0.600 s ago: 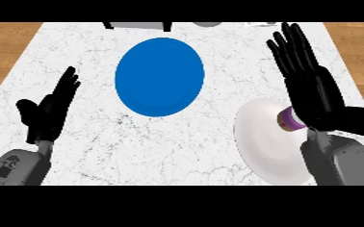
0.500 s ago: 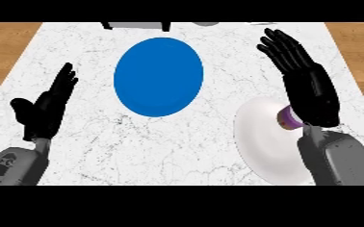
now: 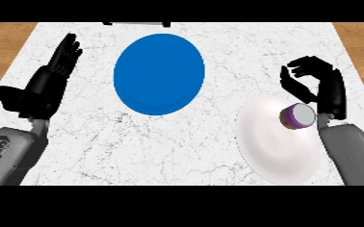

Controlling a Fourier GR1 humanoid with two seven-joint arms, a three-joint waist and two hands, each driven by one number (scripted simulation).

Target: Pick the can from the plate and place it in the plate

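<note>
A small purple can with a silver top (image 3: 298, 116) stands on the white plate (image 3: 270, 144) at the lower right. My right hand (image 3: 323, 87) hovers just behind and to the right of the can, fingers curled downward, holding nothing. A blue plate (image 3: 159, 74) lies in the middle of the marble counter with nothing on it. My left hand (image 3: 50, 77) rests open at the left side, fingers pointing up, away from both plates.
A dark-framed object (image 3: 136, 23) shows at the counter's far edge, behind the blue plate. Wooden floor (image 3: 14, 38) shows beyond the counter's left and right edges.
My right hand has pulled back toward the can and its fingers have curled from straight to bent. The left hand has shifted slightly up.
</note>
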